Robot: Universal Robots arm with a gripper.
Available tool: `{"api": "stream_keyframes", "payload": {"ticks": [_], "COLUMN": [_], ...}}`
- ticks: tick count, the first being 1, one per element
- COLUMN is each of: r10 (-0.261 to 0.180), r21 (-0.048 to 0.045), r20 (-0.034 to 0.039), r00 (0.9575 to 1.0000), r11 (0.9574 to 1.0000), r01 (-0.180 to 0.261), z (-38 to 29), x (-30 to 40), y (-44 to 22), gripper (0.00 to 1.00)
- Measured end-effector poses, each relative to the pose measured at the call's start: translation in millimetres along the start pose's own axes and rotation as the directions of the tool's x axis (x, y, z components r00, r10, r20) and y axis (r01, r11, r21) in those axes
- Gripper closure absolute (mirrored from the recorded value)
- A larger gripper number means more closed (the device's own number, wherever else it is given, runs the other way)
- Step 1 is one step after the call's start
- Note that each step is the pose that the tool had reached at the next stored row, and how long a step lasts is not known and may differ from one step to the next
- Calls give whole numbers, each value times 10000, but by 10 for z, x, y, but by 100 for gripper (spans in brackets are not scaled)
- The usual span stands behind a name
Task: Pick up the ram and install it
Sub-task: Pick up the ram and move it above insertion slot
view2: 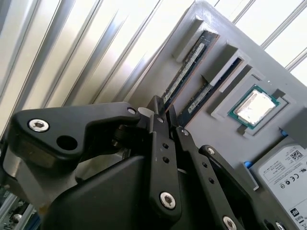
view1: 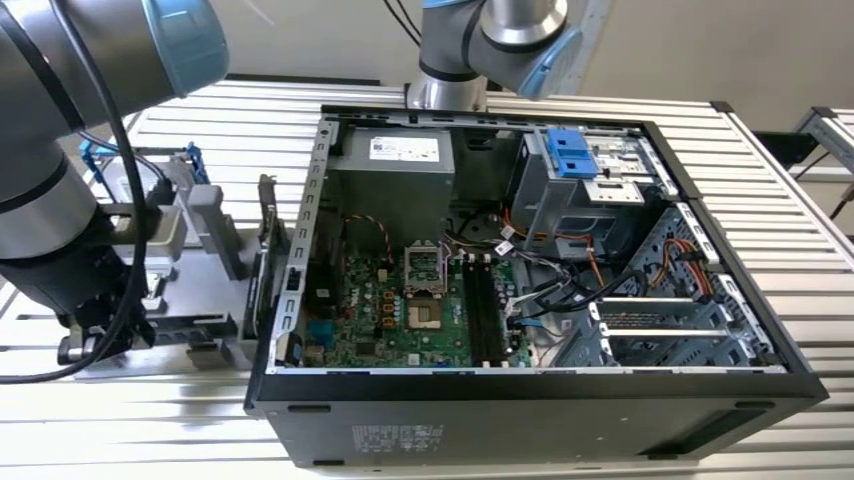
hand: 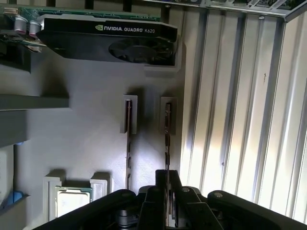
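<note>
The ram (hand: 167, 129) is a thin dark stick standing on edge in a slot of the grey parts holder (hand: 86, 124). In the second wrist view the ram (view2: 187, 67) runs along the holder's outer slot. My gripper (hand: 167, 176) straddles one end of it, one black finger on each face, jaws closed against the board. The second wrist view shows the gripper (view2: 170, 120) meeting that same end. In the exterior view the arm (view1: 67, 270) reaches down over the holder (view1: 200, 230) at the exterior view's left of the open computer case (view1: 721, 260).
A second memory stick (hand: 128, 143) stands in the neighbouring slot. The holder also carries a graphics card (hand: 105, 38), a processor chip (view2: 254, 105) and a hard drive (view2: 283, 167). Inside the case, the motherboard's long memory slots (view1: 483, 310) lie amid cables.
</note>
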State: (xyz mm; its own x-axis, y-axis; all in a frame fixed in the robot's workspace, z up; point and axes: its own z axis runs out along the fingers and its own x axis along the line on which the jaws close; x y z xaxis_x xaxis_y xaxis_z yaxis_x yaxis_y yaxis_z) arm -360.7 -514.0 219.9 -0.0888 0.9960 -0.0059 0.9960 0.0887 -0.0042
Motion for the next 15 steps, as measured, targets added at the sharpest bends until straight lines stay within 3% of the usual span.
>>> {"api": "stream_keyframes", "payload": {"ticks": [15], "r10": [28], "r21": [0], "r20": [0], "r00": [10000], "r11": [10000], "r01": [-28], "z": [-103], "x": [-1], "y": [0], "gripper": [100]}}
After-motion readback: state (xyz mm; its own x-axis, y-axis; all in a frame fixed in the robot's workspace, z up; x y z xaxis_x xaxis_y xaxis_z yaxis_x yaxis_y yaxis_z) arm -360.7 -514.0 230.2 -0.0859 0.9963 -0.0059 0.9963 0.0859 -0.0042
